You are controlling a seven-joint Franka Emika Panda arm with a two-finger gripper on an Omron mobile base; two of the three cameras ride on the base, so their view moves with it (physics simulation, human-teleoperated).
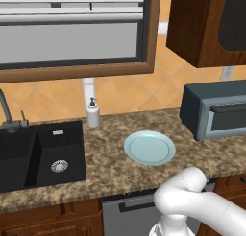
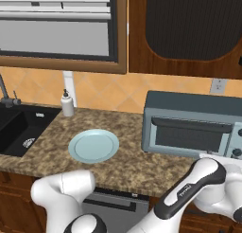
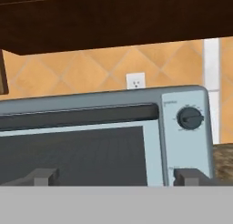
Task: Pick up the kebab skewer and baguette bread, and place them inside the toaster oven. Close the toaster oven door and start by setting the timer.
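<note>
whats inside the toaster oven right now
Hard to tell. The toaster oven door is shut, and its dark glass shows only faint horizontal lines, likely a rack. No skewer or bread is visible through it. The light blue plate beside the toaster oven holds nothing.

A home kitchen is showing here: a speckled stone worktop (image 1: 110, 158) is carrying a black sink (image 1: 41, 153) with a tap (image 1: 6, 110), a soap bottle (image 1: 92, 112), a pale plate (image 1: 149, 147) and a toaster oven (image 2: 191, 125), with dark wooden cabinets (image 2: 184, 31) hanging above orange wall tiles (image 2: 101, 92).
</note>
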